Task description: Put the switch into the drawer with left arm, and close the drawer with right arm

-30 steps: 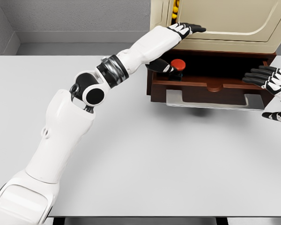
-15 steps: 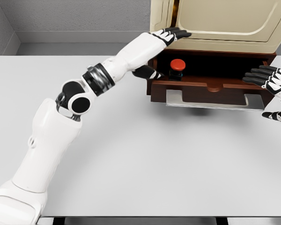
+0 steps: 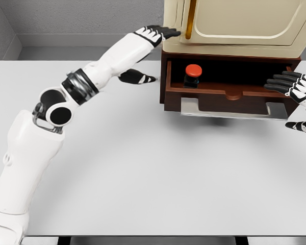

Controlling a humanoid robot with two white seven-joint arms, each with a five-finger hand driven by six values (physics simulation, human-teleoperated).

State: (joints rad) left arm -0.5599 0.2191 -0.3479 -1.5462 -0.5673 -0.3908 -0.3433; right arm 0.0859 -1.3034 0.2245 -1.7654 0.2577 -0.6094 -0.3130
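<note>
Left arm reaching in from lower left, stretched diagonally over the white table toward upper right. Left hand at the cabinet's left edge, fingers extended and spread, thumb dropped low and apart, holding nothing. Hand outside the drawer, up and to the left of it, clear of the switch.

Cream cabinet at top right, brass vertical handle on its front. Below it, dark brown wooden drawer pulled open, front panel with a scooped notch at the middle. Switch with red button on a black base sitting upright inside the drawer, in its left part, close to the left wall. Switch right of and below the left hand, well apart from it, no contact.

Right hand at the far right edge, beside the drawer's right end, black fingers straight and pointing left toward the drawer, thumb lower and separate. Empty, loosely open. Contact with the drawer not clear.
</note>
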